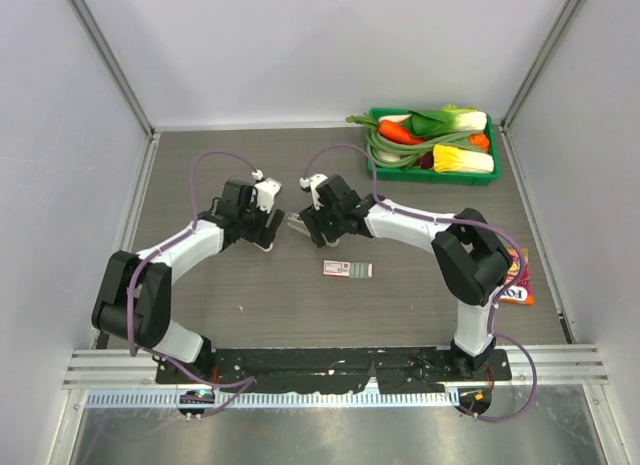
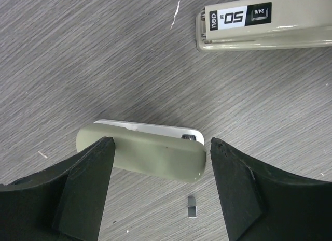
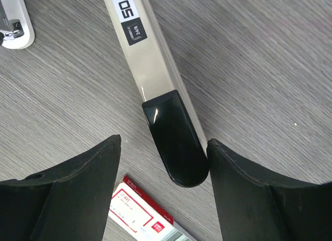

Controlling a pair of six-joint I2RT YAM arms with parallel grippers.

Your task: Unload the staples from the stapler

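Observation:
The stapler [image 2: 140, 155], a short olive-grey piece with a silver underside, lies flat on the table [image 2: 78, 70]; in the top view it shows only as a small shape [image 1: 298, 223]. My left gripper [image 2: 161, 145] [image 1: 270, 230] straddles it, open. The left finger [image 2: 83, 189] overlaps one end and the right finger [image 2: 244, 189] stands just clear of the other. A tiny silver strip, the staples [image 2: 192, 207], lies loose just below it. A longer olive-grey bar [image 3: 142, 49] [image 2: 264, 23], marked 50, has a glossy black end [image 3: 176, 140]. That end lies between the fingers of my open right gripper [image 3: 164, 142] [image 1: 310, 225].
A flat pink-and-white box [image 1: 347, 270] [image 3: 137, 215] lies just in front of the right gripper. At the back right stands a green basket [image 1: 430, 179] of vegetables. A colourful packet [image 1: 517, 285] lies by the right arm. Walls close in three sides.

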